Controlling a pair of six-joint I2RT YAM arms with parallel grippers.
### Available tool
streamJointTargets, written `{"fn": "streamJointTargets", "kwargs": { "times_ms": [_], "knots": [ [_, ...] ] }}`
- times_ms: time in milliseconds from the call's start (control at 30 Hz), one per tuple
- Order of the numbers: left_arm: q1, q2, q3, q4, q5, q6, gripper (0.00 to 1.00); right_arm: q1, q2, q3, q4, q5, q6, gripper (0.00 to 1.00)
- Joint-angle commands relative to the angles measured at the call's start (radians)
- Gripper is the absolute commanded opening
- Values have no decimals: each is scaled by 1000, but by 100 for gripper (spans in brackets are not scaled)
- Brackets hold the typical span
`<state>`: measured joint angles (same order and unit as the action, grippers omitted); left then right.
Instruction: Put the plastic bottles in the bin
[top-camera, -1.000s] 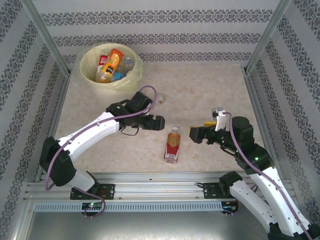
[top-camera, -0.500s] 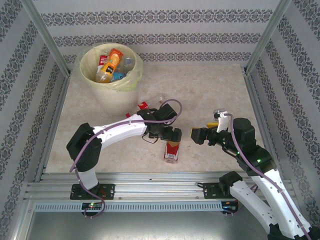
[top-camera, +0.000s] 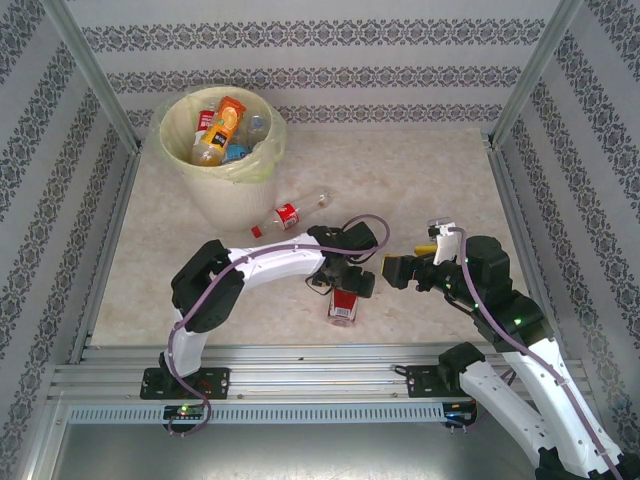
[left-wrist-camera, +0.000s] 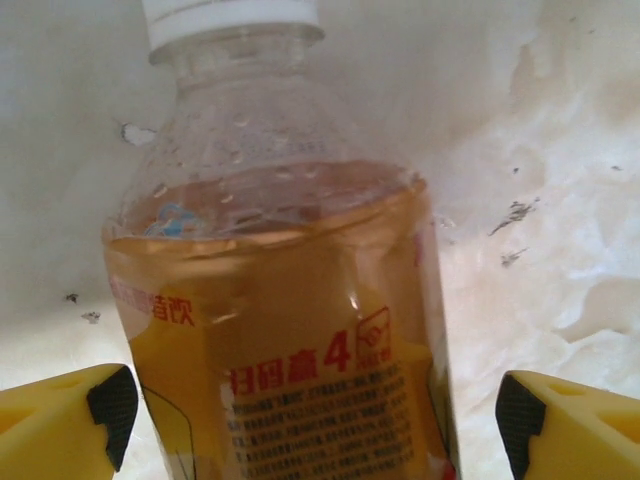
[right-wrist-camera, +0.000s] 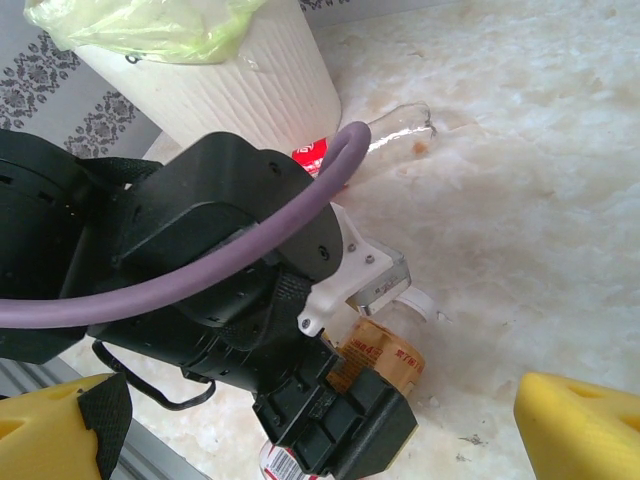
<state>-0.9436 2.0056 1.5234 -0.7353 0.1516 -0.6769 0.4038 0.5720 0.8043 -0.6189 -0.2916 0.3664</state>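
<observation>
An amber bottle (top-camera: 343, 303) with a red label lies on the table near the front. My left gripper (top-camera: 352, 283) is down over it and open. In the left wrist view the bottle (left-wrist-camera: 290, 330) lies between the yellow fingers (left-wrist-camera: 60, 420), white cap pointing away, with a gap on the right side. A clear bottle (top-camera: 288, 213) with a red label lies beside the bin (top-camera: 215, 185), a white bucket with a pale yellow bag. Several bottles (top-camera: 228, 122) lie inside it. My right gripper (top-camera: 392, 268) hangs open just right of the amber bottle (right-wrist-camera: 385, 355), with nothing between its fingers.
The left arm's black wrist and purple cable (right-wrist-camera: 200, 270) stand close in front of the right gripper (right-wrist-camera: 320, 430). The clear bottle (right-wrist-camera: 400, 125) and bin wall (right-wrist-camera: 250, 90) lie beyond it. Metal frame posts (top-camera: 90, 70) and patterned walls enclose the table. Aluminium rails (top-camera: 300, 375) run along the near edge.
The left arm has swung right and toward the front, from beside the bin to over the amber bottle, uncovering the clear bottle. Its jaws have narrowed slightly. The right arm has not moved.
</observation>
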Motion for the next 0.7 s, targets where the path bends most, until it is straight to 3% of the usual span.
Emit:
{"fn": "streamJointTargets", "kwargs": {
  "times_ms": [0,233,433,667],
  "knots": [
    [-23,24,36,-83,-26,31,91,9,-10,13,-2,17,-11,98],
    [-29,41,53,-119,-36,58,84,8,-7,10,-1,18,-11,98],
    [-29,41,63,-145,-43,78,69,8,-4,11,1,17,-10,98],
    [-22,-1,72,-162,-69,107,63,8,-3,10,5,15,-9,98]
  ]
}}
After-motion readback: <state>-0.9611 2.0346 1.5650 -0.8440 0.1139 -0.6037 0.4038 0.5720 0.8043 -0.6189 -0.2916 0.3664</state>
